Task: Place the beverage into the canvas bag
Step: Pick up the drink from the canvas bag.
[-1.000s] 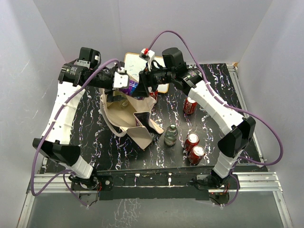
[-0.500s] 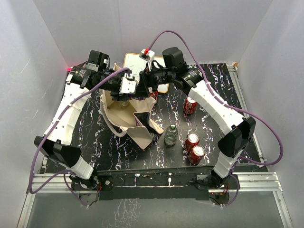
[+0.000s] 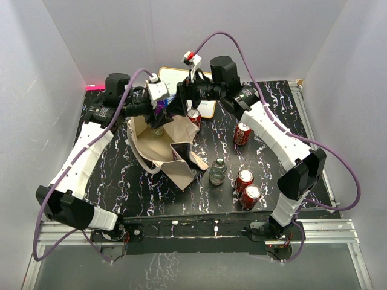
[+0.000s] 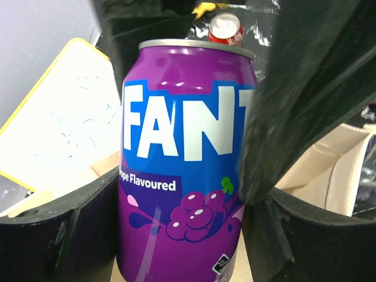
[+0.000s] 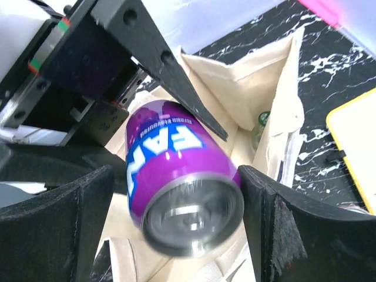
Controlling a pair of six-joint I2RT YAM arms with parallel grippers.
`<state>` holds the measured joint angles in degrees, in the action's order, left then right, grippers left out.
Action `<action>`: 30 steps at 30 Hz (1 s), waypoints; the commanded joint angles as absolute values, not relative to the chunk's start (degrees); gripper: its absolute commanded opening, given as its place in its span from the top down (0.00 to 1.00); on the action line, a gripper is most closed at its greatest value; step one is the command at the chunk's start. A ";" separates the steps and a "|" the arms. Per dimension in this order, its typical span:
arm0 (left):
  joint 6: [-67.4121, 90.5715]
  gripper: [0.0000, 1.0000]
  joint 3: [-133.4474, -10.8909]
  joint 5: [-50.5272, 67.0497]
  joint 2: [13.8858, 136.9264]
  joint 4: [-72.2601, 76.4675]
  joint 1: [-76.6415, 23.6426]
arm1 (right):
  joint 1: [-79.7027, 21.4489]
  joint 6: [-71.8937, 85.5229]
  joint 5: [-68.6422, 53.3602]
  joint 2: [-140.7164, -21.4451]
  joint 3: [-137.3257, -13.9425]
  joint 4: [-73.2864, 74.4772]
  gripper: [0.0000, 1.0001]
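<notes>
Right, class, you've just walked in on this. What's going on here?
Both arms meet above the open canvas bag. The left gripper grips a purple Fanta can over the bag's mouth. The right gripper flanks the same can loosely, with a gap showing on one side. The can is not yet in the bag. Red cans and a bottle stand on the table.

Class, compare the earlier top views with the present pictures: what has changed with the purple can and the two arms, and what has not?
The left fingers closed on the purple Fanta can above the canvas bag. The right fingers, which had carried it there, then spread and let go, so the can has passed from right to left. The bag, the bottle and the red cans stayed put.
</notes>
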<state>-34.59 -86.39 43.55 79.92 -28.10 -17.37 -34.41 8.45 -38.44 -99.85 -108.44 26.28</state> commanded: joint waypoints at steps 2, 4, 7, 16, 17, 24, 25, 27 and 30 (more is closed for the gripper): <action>-17.36 1.00 -84.71 47.53 74.75 -11.66 -11.41 | -33.95 11.95 -37.81 -96.70 -110.20 17.94 0.14; -16.19 1.00 -84.14 48.77 74.33 -10.73 -10.68 | -33.78 12.77 -37.54 -96.49 -109.51 16.89 0.14; -16.09 1.00 -83.48 50.45 73.86 -10.49 -10.33 | -33.76 13.98 -38.52 -97.19 -109.69 15.23 0.14; -15.91 1.00 -83.23 53.52 73.92 -9.61 -10.25 | -33.75 18.16 -40.92 -102.79 -114.23 12.79 0.12; -15.98 1.00 -83.23 53.83 73.84 -9.43 -10.20 | -33.68 18.42 -40.94 -103.19 -114.72 12.89 0.12; -15.96 1.00 -82.62 54.84 73.48 -8.32 -10.26 | -33.74 19.38 -44.41 -105.92 -117.55 12.79 0.15; -15.93 1.00 -82.62 54.82 73.48 -8.23 -10.23 | -33.72 19.44 -44.79 -106.13 -117.67 12.56 0.17; -16.00 1.00 -82.56 54.76 73.42 -8.23 -10.19 | -33.73 19.71 -45.37 -106.26 -117.55 12.06 0.21; -16.57 1.00 -82.31 54.67 73.22 -8.80 -10.20 | -33.69 20.03 -45.57 -106.26 -117.27 11.40 0.32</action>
